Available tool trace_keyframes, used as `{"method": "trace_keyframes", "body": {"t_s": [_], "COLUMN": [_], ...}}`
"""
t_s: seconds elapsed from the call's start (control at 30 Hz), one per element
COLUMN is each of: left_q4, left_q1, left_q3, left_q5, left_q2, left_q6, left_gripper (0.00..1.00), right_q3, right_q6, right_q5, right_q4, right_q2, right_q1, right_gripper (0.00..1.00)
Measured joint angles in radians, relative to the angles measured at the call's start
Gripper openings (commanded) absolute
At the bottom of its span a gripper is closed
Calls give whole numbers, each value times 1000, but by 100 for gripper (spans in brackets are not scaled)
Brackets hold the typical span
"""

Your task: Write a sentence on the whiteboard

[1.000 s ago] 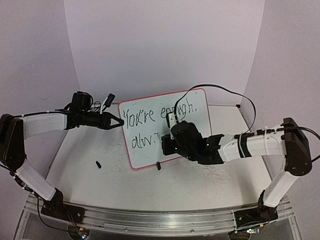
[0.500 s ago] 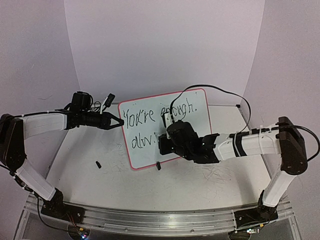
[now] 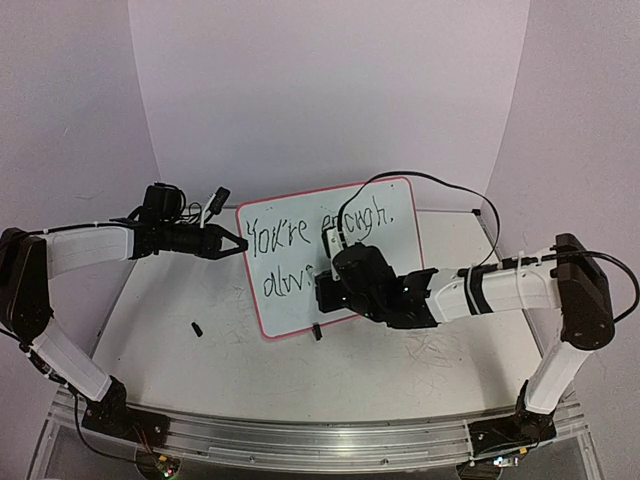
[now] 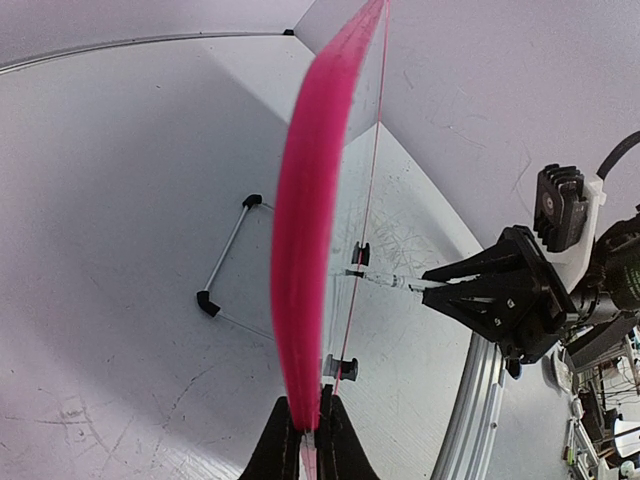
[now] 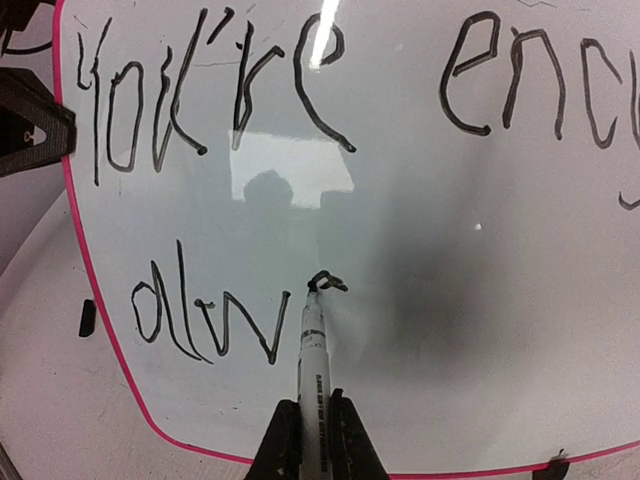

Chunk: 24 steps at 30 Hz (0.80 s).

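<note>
Starting at the left: your left gripper [image 3: 240,246] is pinched tight on the left edge of the whiteboard [image 3: 395,215], with both fingers together on the pink rim [image 4: 305,250]. The board stands tilted back near the middle of the table [image 3: 180,370], toward the rear wall.

Handling, judged: a thin, light panel on a wire stand [image 4: 228,255] and small clip feet [image 4: 345,367]. It will likely rock or slide under pen pressure. Hold it by the rim only, since the face looks glossy and fresh ink would smear.

The sentence [image 3: 290,240] has a full top line. The lower line reads "alw" plus the start of one more letter.

On the right, your right gripper [image 5: 315,435] is closed around the marker [image 5: 312,350], with the tip touching the face at that new stroke.

Views:
- Top view: shows the whole board and both arms, but the right wrist covers the end of the lower line.
- Right wrist view: shows the tip contact and the stroke shape, but cuts off the end of the top line.
- Left wrist view: alone shows the board edge-on, with the stand behind it and the feet below it.
</note>
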Motion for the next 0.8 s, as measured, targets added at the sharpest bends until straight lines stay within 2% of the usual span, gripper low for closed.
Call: {"method": "trace_keyframes", "body": {"t_s": [0.8], "left_q4": [0], "left_q1": [0], "left_q3": [0], "left_q5": [-1], "left_q2": [0], "left_q6": [7], "left_gripper": [0], "right_q3": [-71], "right_q6": [47], "right_q5": [10], "right_q4": [-3], "right_q2": [-2], "right_q1": [23], "right_gripper": [0]}}
